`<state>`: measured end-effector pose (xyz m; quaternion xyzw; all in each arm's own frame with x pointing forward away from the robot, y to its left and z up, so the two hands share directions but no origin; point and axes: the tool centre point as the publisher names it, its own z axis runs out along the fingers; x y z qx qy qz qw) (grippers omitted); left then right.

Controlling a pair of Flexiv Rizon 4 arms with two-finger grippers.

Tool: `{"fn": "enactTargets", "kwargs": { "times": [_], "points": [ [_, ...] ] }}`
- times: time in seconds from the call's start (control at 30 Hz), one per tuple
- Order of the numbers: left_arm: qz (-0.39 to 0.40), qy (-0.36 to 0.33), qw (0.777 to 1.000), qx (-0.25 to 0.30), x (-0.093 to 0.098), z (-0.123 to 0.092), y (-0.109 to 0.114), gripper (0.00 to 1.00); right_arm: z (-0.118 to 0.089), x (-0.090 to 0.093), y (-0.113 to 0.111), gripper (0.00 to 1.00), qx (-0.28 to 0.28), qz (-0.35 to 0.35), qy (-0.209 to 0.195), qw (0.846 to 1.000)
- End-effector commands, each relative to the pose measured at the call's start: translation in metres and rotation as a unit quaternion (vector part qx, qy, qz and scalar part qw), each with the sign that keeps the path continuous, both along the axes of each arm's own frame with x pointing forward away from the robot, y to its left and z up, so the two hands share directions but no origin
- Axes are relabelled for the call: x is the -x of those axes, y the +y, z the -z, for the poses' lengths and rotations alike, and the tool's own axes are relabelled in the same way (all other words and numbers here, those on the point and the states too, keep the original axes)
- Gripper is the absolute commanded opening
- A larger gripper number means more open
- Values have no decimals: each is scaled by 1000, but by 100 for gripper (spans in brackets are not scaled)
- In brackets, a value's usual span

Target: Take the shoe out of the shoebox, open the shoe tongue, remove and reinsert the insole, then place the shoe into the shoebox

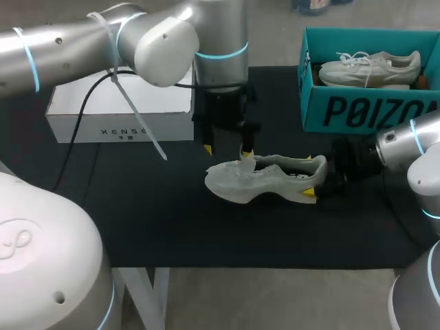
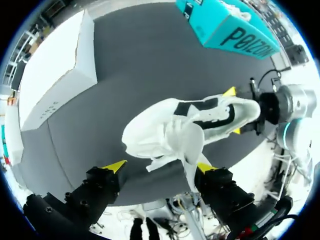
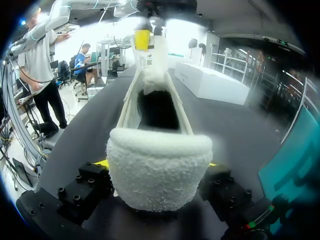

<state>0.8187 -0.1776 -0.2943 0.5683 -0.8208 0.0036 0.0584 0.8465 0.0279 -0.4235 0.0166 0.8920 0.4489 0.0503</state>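
Note:
A pale white shoe (image 1: 265, 180) stands on its sole on the black mat (image 1: 137, 206), toe toward the left. My left gripper (image 1: 227, 150) hangs just above its front, open, its fingers spread wide (image 2: 159, 167). The raised tongue (image 2: 192, 145) stands beside one of those fingertips (image 2: 205, 167). My right gripper (image 1: 309, 176) is at the heel, one yellow tip on each side of it, shut on the shoe. In the right wrist view the fuzzy heel (image 3: 157, 175) fills the space between the fingers. The teal shoebox (image 1: 364, 110) stands at the back right, with a second shoe (image 1: 371, 69) inside.
A white closed box (image 1: 120, 113) sits at the back left of the mat, and a black cable (image 1: 75, 130) hangs from my left arm across it. Bare mat lies in front of the shoe and to its left.

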Motion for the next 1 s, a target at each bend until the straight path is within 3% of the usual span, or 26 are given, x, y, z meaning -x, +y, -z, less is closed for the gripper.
{"fn": "enactTargets", "kwargs": {
  "times": [0.03,0.37,0.47,0.53,0.57,0.6,0.63,0.67,0.73,0.87,1.0],
  "points": [
    [596,38,802,4,-17,-24,8,100,12,-3,2,0,1,1,-1,1000],
    [596,38,802,4,-17,-24,8,100,12,-3,2,0,1,1,-1,1000],
    [659,-57,749,-25,-9,-44,-29,100,12,-3,2,0,1,1,-1,1000],
    [685,-79,723,-48,-8,-51,-45,100,12,-3,2,0,1,1,-1,1000],
    [698,-97,709,-40,-7,-52,-52,82,12,-3,2,0,1,1,-1,1000],
    [712,-98,694,-42,-7,-52,-59,42,12,-3,2,0,1,1,-1,1000],
    [710,-98,696,-41,-8,-51,-63,15,12,-3,2,0,1,1,-1,1000],
    [720,-102,685,-36,-9,-49,-68,0,12,-3,2,0,1,1,-1,1000],
    [725,-104,680,-37,-11,-44,-75,0,12,-3,2,0,1,1,-1,1000],
    [750,-139,646,-23,-14,-34,-85,0,12,-3,2,0,1,1,-1,1000],
    [759,-151,634,-11,-19,-24,-92,0,12,-3,2,0,1,1,-1,1000]
  ]
}}
